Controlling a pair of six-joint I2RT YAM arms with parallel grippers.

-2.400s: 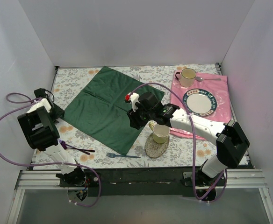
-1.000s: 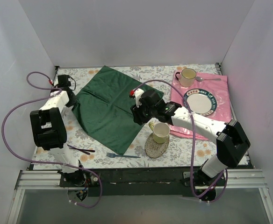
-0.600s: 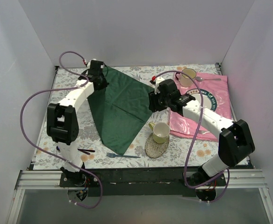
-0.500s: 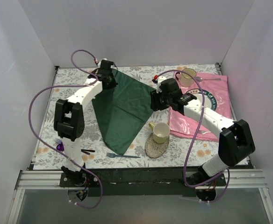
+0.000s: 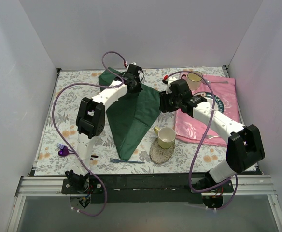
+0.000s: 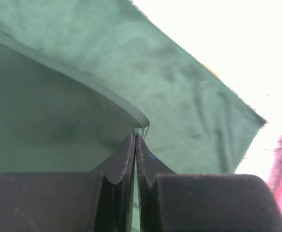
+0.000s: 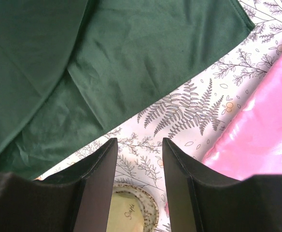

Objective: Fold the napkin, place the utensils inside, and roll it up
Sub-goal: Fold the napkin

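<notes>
The dark green napkin (image 5: 131, 113) lies half folded over on the flowered tablecloth, with one flap lifted toward the back. My left gripper (image 5: 135, 86) is shut on a corner of it, and the left wrist view shows that corner pinched at the fingertips (image 6: 136, 136) above the spread cloth (image 6: 189, 96). My right gripper (image 5: 163, 105) hovers open just off the napkin's right edge. In the right wrist view its fingers (image 7: 138, 142) frame bare tablecloth, with the napkin (image 7: 131, 58) beyond them. A slate-blue fork (image 5: 126, 161) lies near the front edge.
A yellow-green cup (image 5: 166, 137) stands on a speckled coaster (image 5: 160, 152) below the right gripper. A pink cloth (image 5: 204, 121) at right carries a plate (image 5: 213, 104) and a cream mug (image 5: 195, 77). A purple-headed utensil (image 5: 63, 151) lies at front left.
My left gripper has carried the napkin's left corner up and across to the right, folding the cloth over itself. The right arm has shifted back toward the napkin's far right edge.
</notes>
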